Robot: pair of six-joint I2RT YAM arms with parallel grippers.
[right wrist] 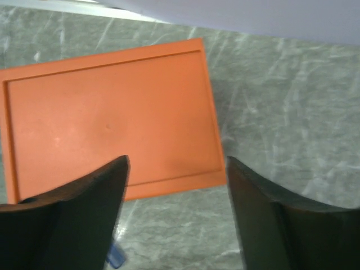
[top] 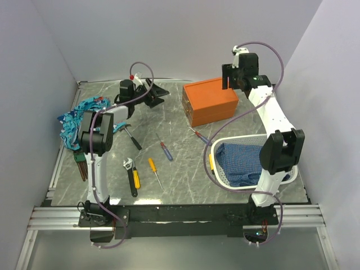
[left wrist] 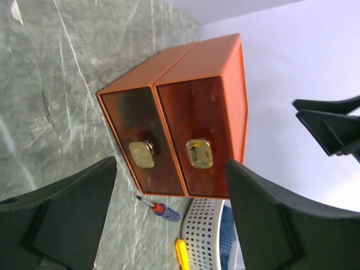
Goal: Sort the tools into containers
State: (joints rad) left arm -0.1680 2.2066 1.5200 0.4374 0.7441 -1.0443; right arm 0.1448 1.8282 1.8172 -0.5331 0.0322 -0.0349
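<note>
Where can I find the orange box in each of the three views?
Top external: the orange box sits at upper centre, near the far wall.
Left wrist: the box fills the centre, two drawer fronts facing the camera.
Right wrist: the box upper left, only its top showing.
Shared landmark: the grey marble table under the box in all views.

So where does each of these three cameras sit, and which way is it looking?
Top external: above and behind the arm bases, looking down at the table; both arms show, with left gripper and right gripper.
Left wrist: low, facing sideways at the drawer fronts of the orange box; its own fingers frame the view.
Right wrist: above the box, looking down on its top; its fingers show below.
Shared: all three see the orange box.
</note>
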